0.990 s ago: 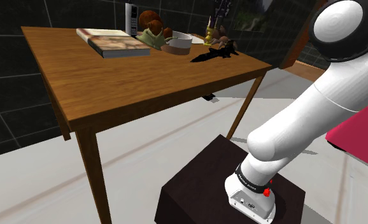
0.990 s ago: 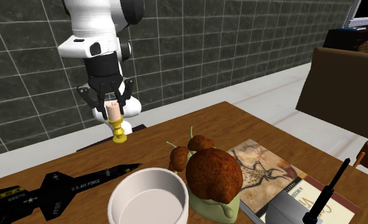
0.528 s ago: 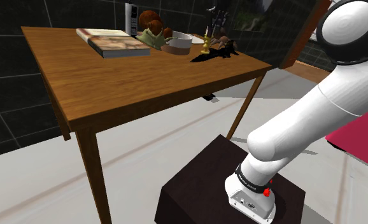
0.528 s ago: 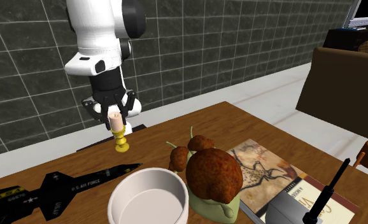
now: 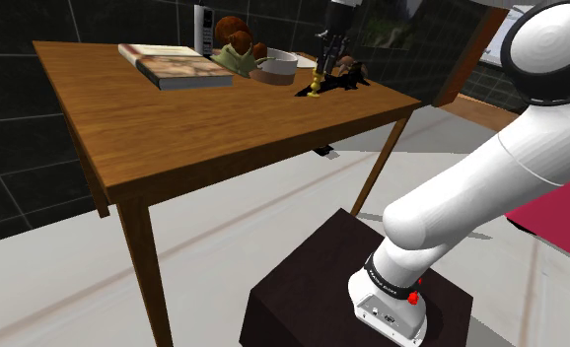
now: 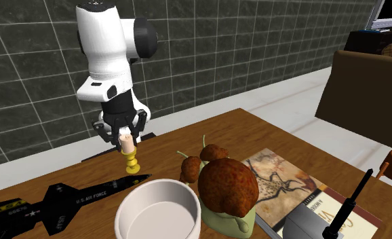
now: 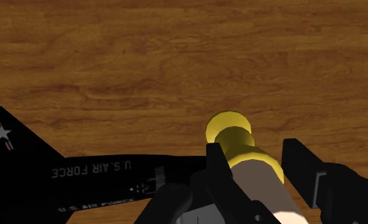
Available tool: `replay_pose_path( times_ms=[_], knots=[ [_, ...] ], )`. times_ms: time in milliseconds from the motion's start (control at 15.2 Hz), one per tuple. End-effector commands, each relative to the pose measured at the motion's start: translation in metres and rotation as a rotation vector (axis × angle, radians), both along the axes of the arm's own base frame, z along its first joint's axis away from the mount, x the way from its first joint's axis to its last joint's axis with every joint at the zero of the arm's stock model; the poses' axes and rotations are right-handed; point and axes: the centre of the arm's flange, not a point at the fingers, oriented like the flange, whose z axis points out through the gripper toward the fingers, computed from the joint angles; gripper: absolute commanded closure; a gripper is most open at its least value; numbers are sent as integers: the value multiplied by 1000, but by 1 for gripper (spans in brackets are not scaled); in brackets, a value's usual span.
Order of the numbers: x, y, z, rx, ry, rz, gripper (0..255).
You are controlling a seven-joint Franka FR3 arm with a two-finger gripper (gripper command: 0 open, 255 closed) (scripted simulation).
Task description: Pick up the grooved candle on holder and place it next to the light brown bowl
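A pale candle (image 6: 126, 142) on a golden holder (image 6: 131, 163) hangs upright in my gripper (image 6: 123, 133), which is shut on the candle's body. The holder's foot is low over the wooden table (image 6: 269, 139); I cannot tell whether it touches. In the wrist view both fingers (image 7: 218, 169) clasp the candle (image 7: 260, 191) above the holder (image 7: 230, 132). The off-white bowl (image 6: 138, 206) stands a little nearer the second exterior camera than the candle. In the shoulder view the gripper (image 5: 324, 63) and holder (image 5: 317, 88) are just right of the bowl (image 5: 278, 67).
A black model jet (image 6: 60, 199) lettered U.S. AIR FORCE lies right beside the holder (image 7: 81, 170). By the bowl are a green snail figure with brown shells, a book (image 6: 283, 187) and a grey handset (image 5: 203, 30). The table's edge (image 5: 377, 116) runs near the jet.
The gripper has carried the candle down and toward the bowl, from above the table's edge to just over the tabletop beside the jet. It stayed shut.
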Motion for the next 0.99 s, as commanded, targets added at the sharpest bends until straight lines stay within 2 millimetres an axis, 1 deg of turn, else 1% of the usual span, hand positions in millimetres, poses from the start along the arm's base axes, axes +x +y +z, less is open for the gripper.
replay_pose_path(
  times_ms=[0,396,462,792,924],
  knots=[
    [1,-1,-5,0,0,0,255],
    [1,-1,-5,0,0,0,255],
    [1,-1,-5,0,0,0,0],
    [1,-1,-5,0,0,0,0],
    [0,0,22,0,0,0,0]
  ],
)
